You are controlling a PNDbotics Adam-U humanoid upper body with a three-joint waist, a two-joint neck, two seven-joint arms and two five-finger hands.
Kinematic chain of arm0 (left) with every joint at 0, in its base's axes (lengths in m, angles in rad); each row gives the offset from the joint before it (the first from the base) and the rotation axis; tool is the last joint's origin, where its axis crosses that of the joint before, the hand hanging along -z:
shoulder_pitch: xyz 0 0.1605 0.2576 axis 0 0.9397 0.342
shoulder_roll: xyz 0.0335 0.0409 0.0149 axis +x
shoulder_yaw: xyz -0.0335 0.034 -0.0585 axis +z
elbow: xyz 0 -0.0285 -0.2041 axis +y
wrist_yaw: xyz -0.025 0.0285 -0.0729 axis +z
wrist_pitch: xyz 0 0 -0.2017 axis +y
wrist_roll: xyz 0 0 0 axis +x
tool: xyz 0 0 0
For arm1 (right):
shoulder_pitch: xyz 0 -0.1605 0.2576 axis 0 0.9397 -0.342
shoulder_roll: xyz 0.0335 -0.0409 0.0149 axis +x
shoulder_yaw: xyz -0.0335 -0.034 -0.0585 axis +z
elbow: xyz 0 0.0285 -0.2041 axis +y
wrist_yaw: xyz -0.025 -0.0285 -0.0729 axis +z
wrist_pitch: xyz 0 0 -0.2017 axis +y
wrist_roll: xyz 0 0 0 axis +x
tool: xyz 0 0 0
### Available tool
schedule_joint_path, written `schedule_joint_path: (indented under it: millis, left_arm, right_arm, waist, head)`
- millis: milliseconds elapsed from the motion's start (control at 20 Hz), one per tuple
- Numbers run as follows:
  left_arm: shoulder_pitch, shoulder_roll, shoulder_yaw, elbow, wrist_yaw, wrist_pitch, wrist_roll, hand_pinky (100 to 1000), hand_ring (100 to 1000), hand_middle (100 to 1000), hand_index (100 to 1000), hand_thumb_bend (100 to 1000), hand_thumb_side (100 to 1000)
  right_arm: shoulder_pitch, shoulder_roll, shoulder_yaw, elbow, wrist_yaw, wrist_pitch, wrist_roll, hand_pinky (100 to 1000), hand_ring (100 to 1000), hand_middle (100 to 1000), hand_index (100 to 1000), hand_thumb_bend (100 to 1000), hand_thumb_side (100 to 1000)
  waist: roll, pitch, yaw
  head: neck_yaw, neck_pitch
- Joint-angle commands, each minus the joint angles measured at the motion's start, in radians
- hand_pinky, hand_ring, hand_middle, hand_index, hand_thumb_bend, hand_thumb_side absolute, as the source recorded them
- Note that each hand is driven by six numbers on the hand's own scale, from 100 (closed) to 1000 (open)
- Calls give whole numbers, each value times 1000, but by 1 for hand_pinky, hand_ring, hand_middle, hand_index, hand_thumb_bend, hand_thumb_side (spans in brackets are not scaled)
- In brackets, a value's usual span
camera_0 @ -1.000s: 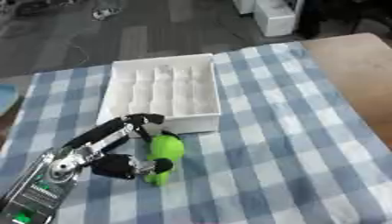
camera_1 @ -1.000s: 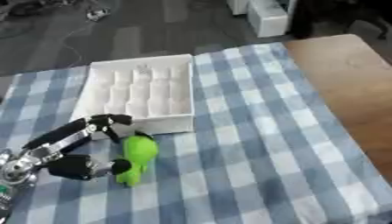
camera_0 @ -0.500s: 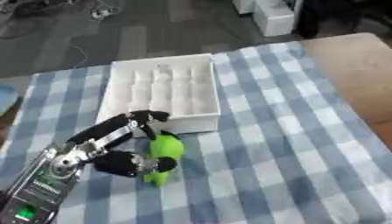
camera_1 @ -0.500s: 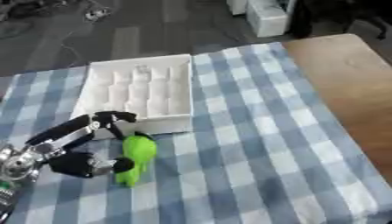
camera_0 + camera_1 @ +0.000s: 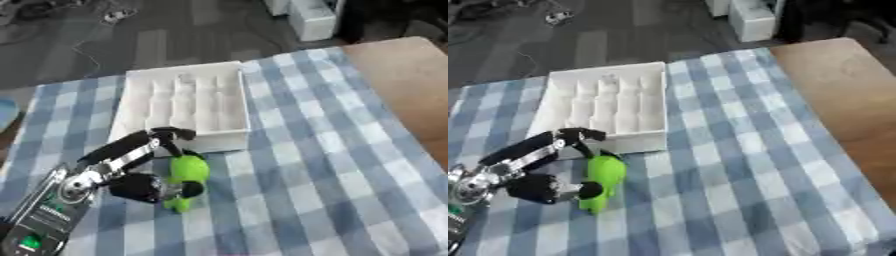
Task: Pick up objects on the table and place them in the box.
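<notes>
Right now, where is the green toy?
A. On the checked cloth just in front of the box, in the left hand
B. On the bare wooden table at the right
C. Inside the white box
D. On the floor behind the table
A: the green toy sits on the checked cloth just in front of the white box, with the left hand curled round it.

left arm: cut off at lower-left edge | green object: shape blurred

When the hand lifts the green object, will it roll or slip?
The green object looks rounded and smooth, so it may roll if released on the checked cloth. The left hand curls round it from both sides, which probably limits slipping. It seems light.
</notes>
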Motion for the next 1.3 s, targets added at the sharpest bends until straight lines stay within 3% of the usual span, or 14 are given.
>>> schedule_joint_path:
  millis: [50, 400, 800, 1300]
  left_arm:
    - [-17, 13, 8, -8, -34, -19, 12, 1000, 758, 879, 951, 629, 794]
    - [-14, 15, 11, 30, -78, -28, 42, 1000, 753, 877, 943, 603, 865]
    - [-16, 14, 21, 72, -133, 7, -4, 1000, 779, 893, 945, 619, 886]
    - [-42, 0, 10, 114, -136, -13, -41, 1000, 783, 897, 953, 590, 929]
  right_arm:
    - [-15, -32, -13, -13, -8, -1, 5, 453, 567, 612, 720, 136, 1000]
    - [-17, -31, -16, -13, -16, -1, 9, 452, 567, 611, 719, 132, 1000]
    - [-16, -33, -18, -13, -20, -1, 10, 452, 567, 611, 719, 130, 1000]
    - [-21, -33, -17, -13, -25, -1, 13, 452, 566, 611, 719, 131, 1000]
  waist:
    - [-3, -9, -2]
    - [-2, -8, -1]
    - [-2, -9, -1]
    - [-1, -8, -5]
  head:
    - [-11, -8]
    - [-15, -9]
    - [-19, -15]
    - [-14, -17]
